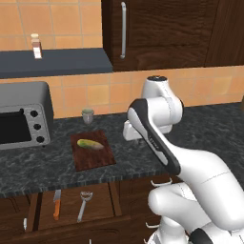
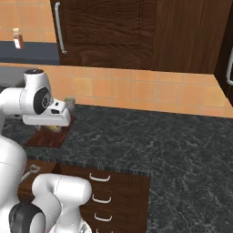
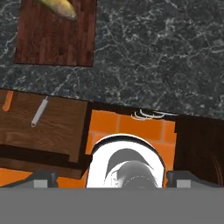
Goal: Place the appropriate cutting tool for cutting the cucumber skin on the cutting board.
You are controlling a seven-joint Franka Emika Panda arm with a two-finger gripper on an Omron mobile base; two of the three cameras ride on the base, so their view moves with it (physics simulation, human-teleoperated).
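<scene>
The cutting board (image 1: 93,151) lies flat on the dark counter with the yellow-green cucumber (image 1: 90,144) on its far half. The cutting tool, a slim grey peeler (image 1: 84,203), rests in the open drawer (image 1: 97,205) below the counter, beside an orange-handled knife (image 1: 57,205). In the hand view the peeler (image 3: 39,111) lies at the left in the drawer, with the board (image 3: 52,41) and cucumber (image 3: 61,8) above it. My gripper (image 3: 113,180) hangs over the counter's front edge, right of the board. It is open, its fingertips (image 3: 41,178) far apart, and it holds nothing.
A grey toaster oven (image 1: 24,119) stands at the counter's left. A small glass (image 1: 87,116) sits just behind the board. A bottle (image 1: 35,46) is on the upper shelf. Closed drawers with handles (image 2: 100,177) lie right of the open one.
</scene>
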